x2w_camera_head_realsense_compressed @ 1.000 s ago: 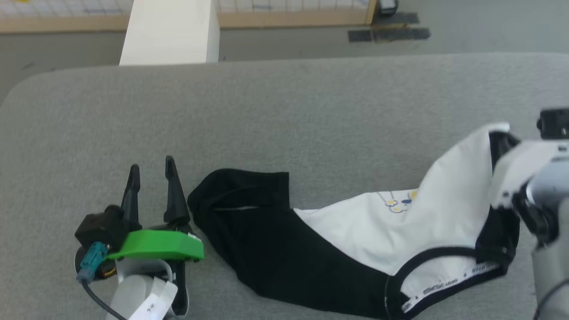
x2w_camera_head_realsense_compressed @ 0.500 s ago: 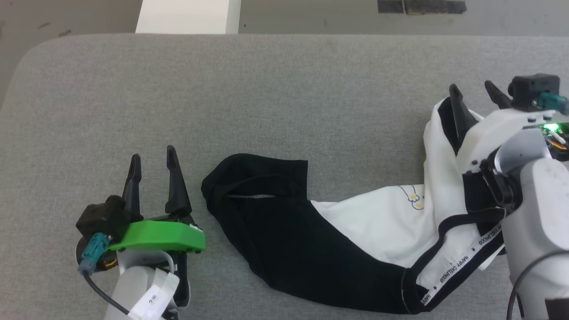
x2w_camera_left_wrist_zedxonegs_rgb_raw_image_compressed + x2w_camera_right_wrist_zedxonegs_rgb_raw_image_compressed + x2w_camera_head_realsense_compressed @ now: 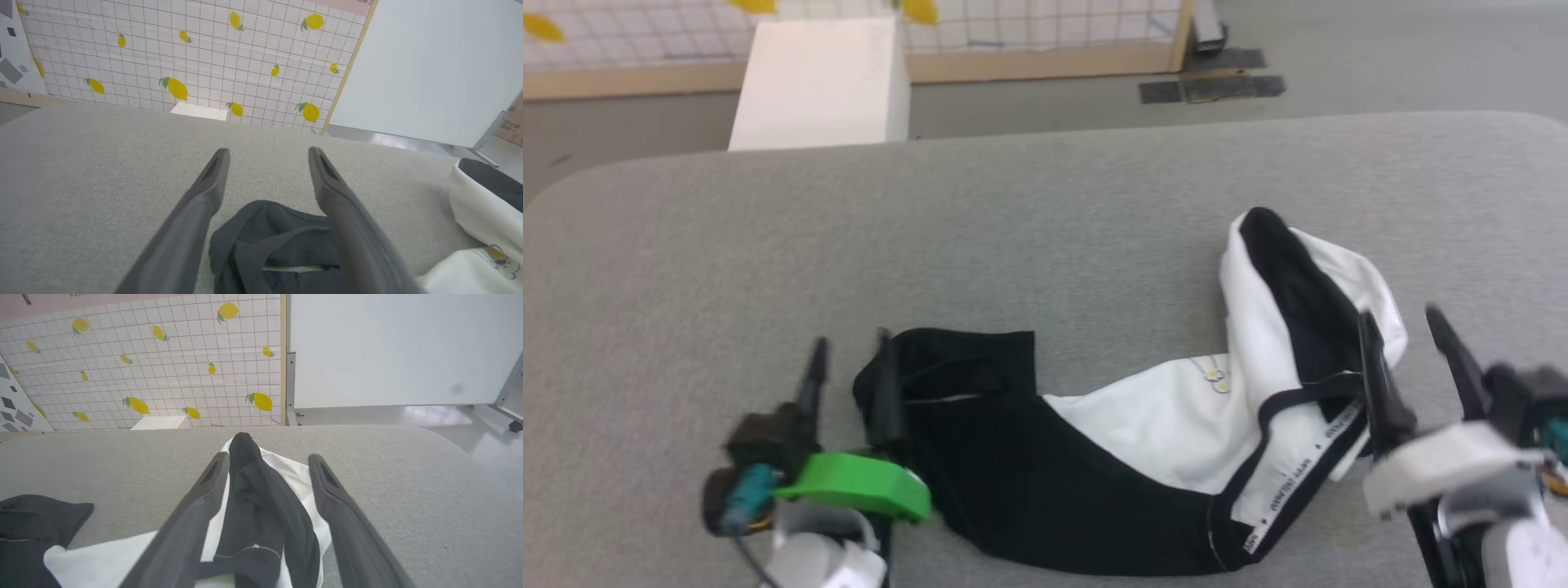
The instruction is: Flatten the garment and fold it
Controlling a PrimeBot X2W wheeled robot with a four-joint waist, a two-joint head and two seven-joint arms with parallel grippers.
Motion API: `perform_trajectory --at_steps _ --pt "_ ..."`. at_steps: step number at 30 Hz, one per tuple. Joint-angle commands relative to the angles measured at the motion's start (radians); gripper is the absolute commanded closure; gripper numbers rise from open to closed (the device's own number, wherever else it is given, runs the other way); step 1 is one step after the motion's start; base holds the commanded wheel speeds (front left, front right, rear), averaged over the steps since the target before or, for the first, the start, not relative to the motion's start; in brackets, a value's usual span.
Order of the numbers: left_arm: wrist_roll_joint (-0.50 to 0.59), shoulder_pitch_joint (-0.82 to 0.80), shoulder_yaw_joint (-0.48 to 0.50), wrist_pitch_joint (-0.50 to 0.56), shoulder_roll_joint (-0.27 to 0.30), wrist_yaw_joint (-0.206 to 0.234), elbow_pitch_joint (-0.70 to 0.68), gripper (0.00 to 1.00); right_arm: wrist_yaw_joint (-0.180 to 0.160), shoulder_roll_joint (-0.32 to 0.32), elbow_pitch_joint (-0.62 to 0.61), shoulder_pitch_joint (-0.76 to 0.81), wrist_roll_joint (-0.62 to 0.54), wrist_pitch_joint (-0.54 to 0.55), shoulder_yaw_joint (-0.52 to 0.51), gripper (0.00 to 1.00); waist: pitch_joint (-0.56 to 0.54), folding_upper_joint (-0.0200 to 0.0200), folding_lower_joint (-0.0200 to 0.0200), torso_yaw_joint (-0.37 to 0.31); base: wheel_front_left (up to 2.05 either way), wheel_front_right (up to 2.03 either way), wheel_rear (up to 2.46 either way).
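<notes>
The garment (image 3: 1160, 416) lies bunched on the grey table (image 3: 1029, 220): a black sleeve at the left, a white body with a small cartoon print, and a lettered neck band at the right. Its right end is a crumpled black-and-white heap (image 3: 261, 498). My left gripper (image 3: 849, 359) stands open at the black sleeve's cuff (image 3: 278, 241), which lies between and below its fingers. My right gripper (image 3: 1401, 327) is open beside the heap, fingers astride the black fold, holding nothing.
A white box (image 3: 821, 82) stands on the floor beyond the table's far edge. A lemon-print tiled wall (image 3: 184, 61) and a white panel (image 3: 388, 347) close the background. Bare grey table stretches to the left and far side.
My right gripper has opened and let the garment's right end drop onto the table in a heap, then drawn back toward me. The left gripper has shifted right to the cuff. The head camera moved.
</notes>
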Motion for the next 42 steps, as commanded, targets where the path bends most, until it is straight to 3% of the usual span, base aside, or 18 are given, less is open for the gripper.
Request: perform_trajectory --at_steps 1,6,12,18,19,20,22,25,30,36,37,38,42 --pt "0.019 0.006 -0.023 -0.005 -0.002 -0.015 0.020 0.00 -0.002 0.007 -0.006 0.032 -0.009 -0.005 -0.002 0.00 -0.041 0.0083 0.0000 -0.047 0.00 0.00 0.00" --pt "0.088 -0.036 -0.145 0.082 -0.001 -0.053 0.160 0.00 -0.002 0.016 -0.027 0.087 0.005 0.002 0.000 0.00 -0.050 0.0083 0.0000 -0.084 0.00 0.00 0.00" --pt "0.161 -0.130 -0.215 0.328 0.001 -0.009 0.288 0.00 -0.002 0.017 -0.044 0.085 0.035 0.007 0.006 0.00 -0.047 0.0083 0.0000 -0.117 0.00 0.00 0.00" --pt "0.167 -0.175 -0.233 0.617 0.018 0.001 0.358 0.00 -0.002 0.017 -0.045 0.084 0.049 0.009 0.015 0.00 -0.042 0.0083 0.0000 -0.143 0.00 0.00 0.00" --pt "0.163 -0.174 -0.233 0.667 0.022 0.002 0.367 0.05 -0.002 0.017 -0.045 0.084 0.051 0.009 0.017 0.00 -0.042 0.0083 0.0000 -0.145 0.00 0.00 0.00" --pt "0.157 -0.172 -0.230 0.722 0.028 0.003 0.372 0.53 -0.002 0.017 -0.045 0.085 0.053 0.010 0.019 0.00 -0.041 0.0083 0.0000 -0.148 0.00 0.00 0.00" --pt "0.143 -0.166 -0.220 0.787 0.043 0.003 0.360 1.00 -0.002 0.017 -0.046 0.087 0.056 0.011 0.022 0.00 -0.039 0.0083 0.0000 -0.152 0.00 0.00 0.00" --pt "0.113 -0.150 -0.171 0.801 0.075 0.023 0.308 1.00 -0.002 0.017 -0.047 0.087 0.062 0.013 0.023 0.00 -0.033 0.0083 0.0000 -0.154 0.00 0.00 0.00" --pt "0.054 -0.116 -0.031 0.740 0.150 0.087 0.195 1.00 -0.002 0.017 -0.041 0.087 0.065 0.024 0.029 0.00 -0.022 0.0083 0.0000 -0.143 0.00 0.00 0.00" --pt "0.014 -0.109 0.084 0.667 0.205 0.133 0.133 1.00 -0.002 0.017 -0.024 0.090 0.052 0.077 0.074 0.00 -0.009 0.0083 0.0000 -0.120 0.00 0.00 0.00" --pt "0.004 -0.110 0.097 0.645 0.204 0.135 0.128 0.27 -0.002 0.017 -0.020 0.091 0.048 0.094 0.087 0.00 -0.005 0.0083 0.0000 -0.116 0.00 0.00 0.00" --pt "0.002 -0.110 0.102 0.628 0.206 0.135 0.126 0.00 -0.002 0.017 -0.017 0.092 0.043 0.108 0.097 0.00 -0.003 0.0083 0.0000 -0.113 0.00 0.00 0.00" --pt "-0.035 -0.106 0.127 0.503 0.174 0.118 0.112 0.00 -0.002 0.014 -0.005 0.091 0.010 0.165 0.129 0.00 0.009 0.0083 0.0000 -0.100 0.00 0.00 0.00"
